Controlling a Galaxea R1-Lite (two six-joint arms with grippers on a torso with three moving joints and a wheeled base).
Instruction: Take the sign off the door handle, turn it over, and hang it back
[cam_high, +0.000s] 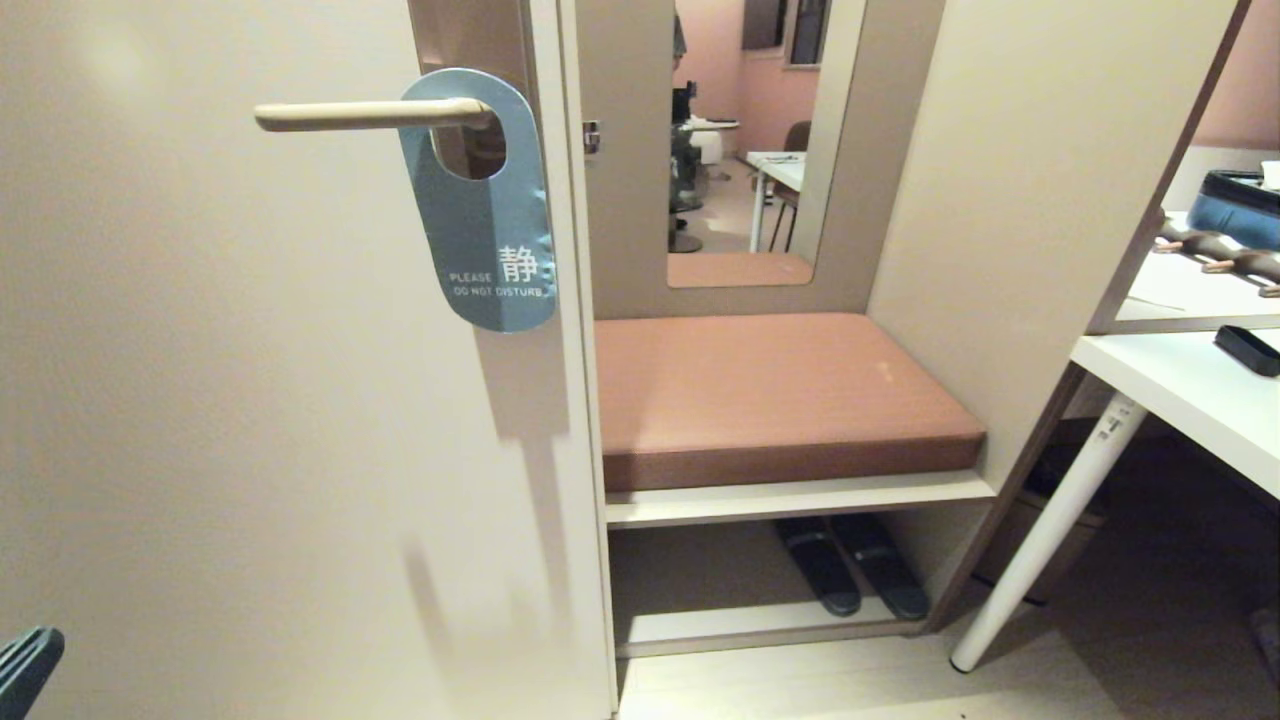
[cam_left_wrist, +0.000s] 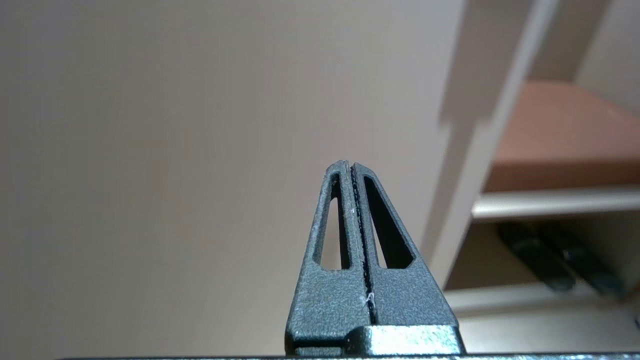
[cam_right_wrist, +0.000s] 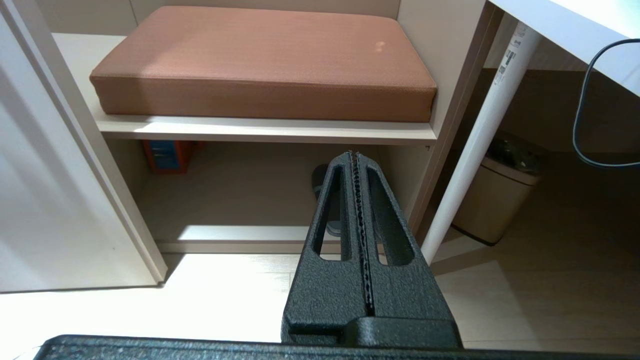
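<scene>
The flat blue card sign (cam_high: 487, 235) with rounded ends, reading "PLEASE DO NOT DISTURB", hangs by its round hole on the slim cream-beige lever door handle (cam_high: 370, 115), blue face outward, tilted slightly against the pale door (cam_high: 250, 420). The left end effector (cam_left_wrist: 351, 172) is low before the door, well below the sign, fingers pressed together and empty. The right end effector (cam_right_wrist: 354, 160), likewise closed and empty, points toward the shelf under the terracotta seat cushion (cam_right_wrist: 260, 60).
</scene>
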